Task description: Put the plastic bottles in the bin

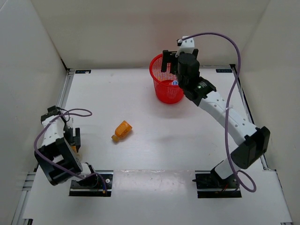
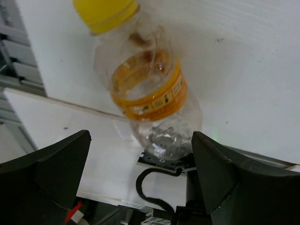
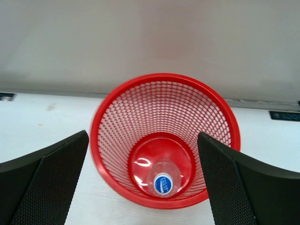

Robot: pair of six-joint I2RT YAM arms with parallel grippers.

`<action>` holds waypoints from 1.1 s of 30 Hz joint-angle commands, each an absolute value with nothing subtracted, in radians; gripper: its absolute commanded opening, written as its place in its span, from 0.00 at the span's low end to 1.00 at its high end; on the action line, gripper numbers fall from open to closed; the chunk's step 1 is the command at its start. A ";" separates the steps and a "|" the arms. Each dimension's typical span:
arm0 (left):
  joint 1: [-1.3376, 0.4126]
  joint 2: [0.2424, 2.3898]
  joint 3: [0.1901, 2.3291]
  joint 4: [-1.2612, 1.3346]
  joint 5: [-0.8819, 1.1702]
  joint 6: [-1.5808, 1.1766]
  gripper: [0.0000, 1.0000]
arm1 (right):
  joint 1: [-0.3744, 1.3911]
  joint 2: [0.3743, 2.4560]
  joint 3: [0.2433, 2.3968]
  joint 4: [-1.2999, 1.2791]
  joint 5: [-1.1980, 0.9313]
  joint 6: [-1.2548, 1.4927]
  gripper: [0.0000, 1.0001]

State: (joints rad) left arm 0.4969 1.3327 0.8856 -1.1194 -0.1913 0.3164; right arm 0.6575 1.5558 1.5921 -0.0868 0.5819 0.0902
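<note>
The left gripper [image 2: 140,135] has its jaws spread wide and pinches nothing. Just ahead of its fingers a clear bottle [image 2: 150,89] lies on the white table [image 1: 164,140]. The bottle is narrower than the gap, and neither finger touches it. It has a yellow cap [image 2: 105,14] and an orange label band [image 2: 157,96]. In the left wrist view its long axis runs up and slightly left, with the cap away from the fingers. Its base sits level with the fingertips, in front of a black base plate [image 2: 161,161]. This bottle also shows in part in the top external view.

The right gripper [image 3: 143,135] is also spread wide and holds nothing. It hangs over the mouth of the bin [image 3: 164,77], apart from the rim.

The bin stands upright at the far side of the table, close to the back wall [image 1: 140,28]. Inside it, on the bottom, is a blue-capped bottle [image 3: 163,180] with a clear body. It is seen end-on, with the cap facing up toward the right wrist camera.

An orange bottle [image 1: 123,131] lies on its side on the table left of centre, between the two arms. It is well apart from both grippers and from the bin. Its long axis runs diagonally, with the narrow neck toward the near left and the left arm. Its broad end points far right, toward the bin.
</note>
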 commanded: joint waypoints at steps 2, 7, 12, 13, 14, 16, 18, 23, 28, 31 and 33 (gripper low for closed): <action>0.534 1.393 0.865 -1.025 -0.103 0.321 1.00 | 0.680 1.496 1.503 -0.022 0.557 0.117 1.00; 0.567 1.460 0.865 -0.982 -0.046 0.311 1.00 | 0.680 1.433 1.427 0.000 0.557 0.138 1.00; 0.598 1.497 0.854 -0.994 0.023 0.333 0.80 | 0.689 1.397 1.396 0.000 0.557 0.156 1.00; 0.598 1.497 0.845 -0.994 0.023 0.342 0.69 | 0.689 1.388 1.385 0.000 0.557 0.156 1.00; 0.598 1.497 0.845 -0.994 0.032 0.342 0.59 | 0.689 1.388 1.385 0.000 0.557 0.156 1.00; 0.598 1.497 0.845 -0.994 0.041 0.351 0.45 | 0.689 1.378 1.376 0.000 0.548 0.156 1.00; 0.598 1.487 0.859 -1.005 0.051 0.360 0.22 | 0.689 1.367 1.376 0.000 0.539 0.166 1.00; 0.598 1.451 0.994 -1.124 0.225 0.409 0.10 | 0.698 1.313 1.322 0.009 0.468 0.176 1.00; 0.559 1.388 1.392 -1.317 0.399 0.480 0.10 | 0.687 1.217 1.195 0.086 0.141 0.176 1.00; 0.467 1.364 1.600 -1.357 0.434 0.538 0.10 | 0.678 1.178 1.175 0.129 -0.021 0.176 1.00; 0.404 1.335 1.682 -1.402 0.493 0.587 0.10 | 0.678 1.160 1.143 0.210 -0.121 0.216 1.00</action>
State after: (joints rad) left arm 0.4828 1.4246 1.5719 -1.2610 0.3393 0.4938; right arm 0.6819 1.2095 1.1618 0.0513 0.1238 0.1795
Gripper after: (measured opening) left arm 0.692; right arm 0.996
